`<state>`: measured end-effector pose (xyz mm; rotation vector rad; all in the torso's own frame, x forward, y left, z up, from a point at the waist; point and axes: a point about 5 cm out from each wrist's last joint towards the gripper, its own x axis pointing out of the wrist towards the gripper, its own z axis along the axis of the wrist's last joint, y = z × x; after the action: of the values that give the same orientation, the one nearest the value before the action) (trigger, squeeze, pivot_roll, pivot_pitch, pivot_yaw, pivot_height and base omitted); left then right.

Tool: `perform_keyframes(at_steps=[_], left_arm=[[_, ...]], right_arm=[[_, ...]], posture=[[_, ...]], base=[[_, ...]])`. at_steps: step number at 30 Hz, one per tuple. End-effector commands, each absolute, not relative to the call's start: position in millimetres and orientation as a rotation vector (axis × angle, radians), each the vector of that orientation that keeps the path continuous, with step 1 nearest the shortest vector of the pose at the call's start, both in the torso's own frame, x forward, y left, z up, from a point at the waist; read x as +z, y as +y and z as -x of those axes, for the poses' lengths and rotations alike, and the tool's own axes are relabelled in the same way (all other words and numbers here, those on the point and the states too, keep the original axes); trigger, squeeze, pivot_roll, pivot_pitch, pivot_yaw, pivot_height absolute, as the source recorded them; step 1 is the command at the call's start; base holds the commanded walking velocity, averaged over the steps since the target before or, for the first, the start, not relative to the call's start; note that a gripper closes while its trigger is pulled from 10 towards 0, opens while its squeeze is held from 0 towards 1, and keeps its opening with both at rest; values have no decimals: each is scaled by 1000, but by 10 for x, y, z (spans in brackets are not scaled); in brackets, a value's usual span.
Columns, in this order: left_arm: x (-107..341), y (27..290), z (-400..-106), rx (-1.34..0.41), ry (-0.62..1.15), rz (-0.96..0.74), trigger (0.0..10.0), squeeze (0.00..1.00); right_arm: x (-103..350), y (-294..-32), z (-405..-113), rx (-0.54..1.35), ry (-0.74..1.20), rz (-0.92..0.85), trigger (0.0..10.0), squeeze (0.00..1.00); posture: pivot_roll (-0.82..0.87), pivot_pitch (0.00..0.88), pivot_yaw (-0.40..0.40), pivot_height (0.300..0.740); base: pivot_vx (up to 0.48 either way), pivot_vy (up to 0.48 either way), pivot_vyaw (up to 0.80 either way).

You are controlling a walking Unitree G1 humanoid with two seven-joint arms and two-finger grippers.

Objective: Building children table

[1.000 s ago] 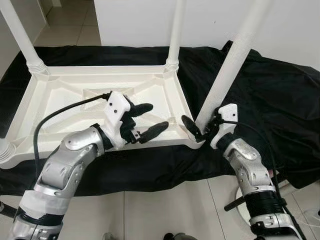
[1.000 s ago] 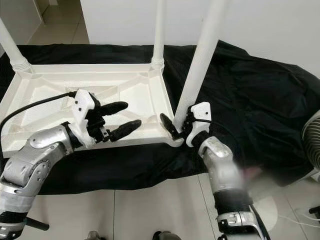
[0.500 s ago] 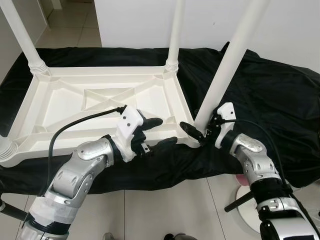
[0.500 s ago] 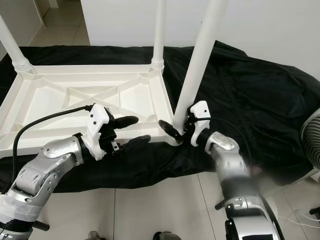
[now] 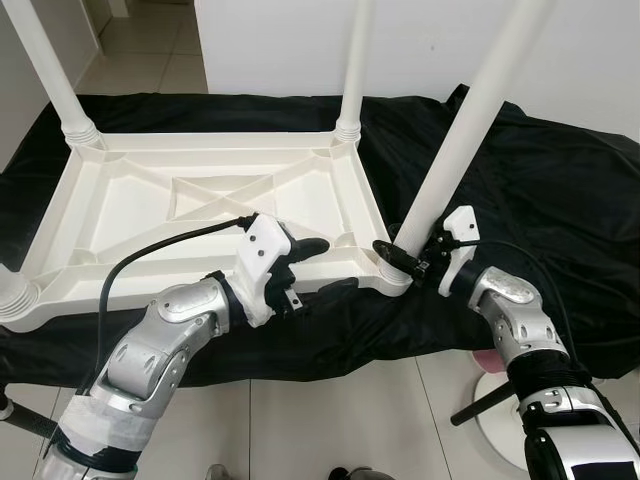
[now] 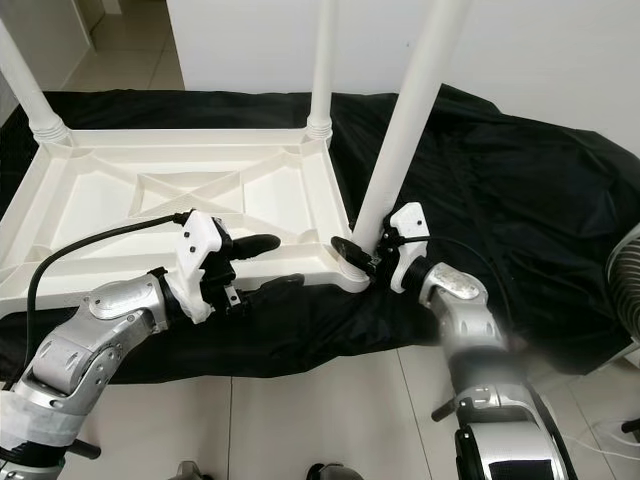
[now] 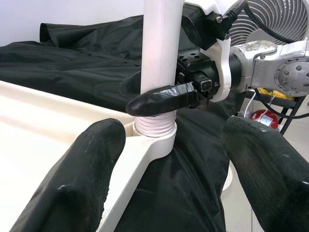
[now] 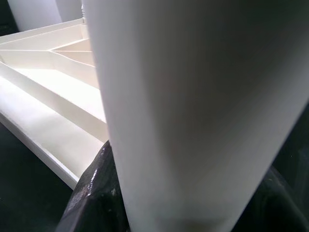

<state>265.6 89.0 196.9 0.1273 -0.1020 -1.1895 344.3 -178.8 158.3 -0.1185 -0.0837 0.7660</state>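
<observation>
- A white plastic children's table top [image 5: 200, 200] is laid upside down on a black cloth, its ribbed underside with crossed braces facing up.
- Round white legs are seen standing upright in the far left corner [image 5: 45, 60] and the far right corner [image 5: 355, 60].
- A third leg's base [image 5: 12, 295] is seen at the near left corner.
- A fourth white leg [image 5: 465, 130] is seated in the near right corner socket [image 7: 154, 133], leaning slightly to the right, and is gripped just above its threaded base.

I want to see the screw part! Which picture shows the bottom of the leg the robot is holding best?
Left wrist view: the leg's ribbed base sits in the corner socket, a right gripper finger across it. Eye views show it small; right wrist view is too close.
</observation>
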Motion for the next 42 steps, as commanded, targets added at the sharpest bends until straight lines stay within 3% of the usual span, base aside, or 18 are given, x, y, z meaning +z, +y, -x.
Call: perform_keyframes(at_steps=[1,2,3,4,15,23,25,29,31,41,42], left_arm=[[1950,869,-2626,-1207,-91,-136,10000,0],[1952,869,-2630,-1207,-91,-138,10000,0],[1952,869,-2630,-1207,-91,-138,10000,0],[1952,871,-2634,-1207,-90,-139,10000,0],[1950,867,-2636,-1207,-90,-138,10000,0],[1946,887,-2633,-1194,-90,-140,10000,0],[1942,898,-2630,-1190,-89,-140,10000,0],[1941,903,-2637,-1187,-89,-141,10000,0],[1941,902,-2646,-1185,-90,-140,10000,0],[1944,888,-2651,-1188,-95,-136,10000,0],[1945,887,-2653,-1189,-96,-137,10000,0]], right_arm=[[1523,-1853,-3427,745,-61,102,0,0],[1509,-1854,-3417,736,-59,90,1373,0],[1509,-1854,-3417,736,-59,90,1373,0],[1485,-1838,-3404,714,-51,64,10000,0],[1422,-1670,-3429,507,-25,31,10000,0],[1368,-1506,-3389,252,-4,-98,10000,0],[1363,-1359,-3294,111,1,-144,10000,0],[1361,-1278,-3232,34,1,-151,10000,0],[1360,-1213,-3168,-101,10,-163,10000,0],[1460,-1130,-3125,-119,-27,-166,10000,0],[1479,-1139,-3117,-122,-31,-168,10000,212]], posture=[[-22,97,-23,740],[-22,97,-23,740],[-22,97,-23,740],[-23,98,-22,740],[-29,100,-27,740],[-22,101,-41,740],[-22,101,-45,740],[-24,98,-51,740],[-25,97,-52,740],[-32,88,-57,740],[-32,87,-57,740]], base=[[0,0,0],[0,0,0],[0,0,0],[0,0,0],[0,0,0],[0,0,0],[0,0,0],[0,0,0],[0,0,0],[0,0,0],[0,0,0]])
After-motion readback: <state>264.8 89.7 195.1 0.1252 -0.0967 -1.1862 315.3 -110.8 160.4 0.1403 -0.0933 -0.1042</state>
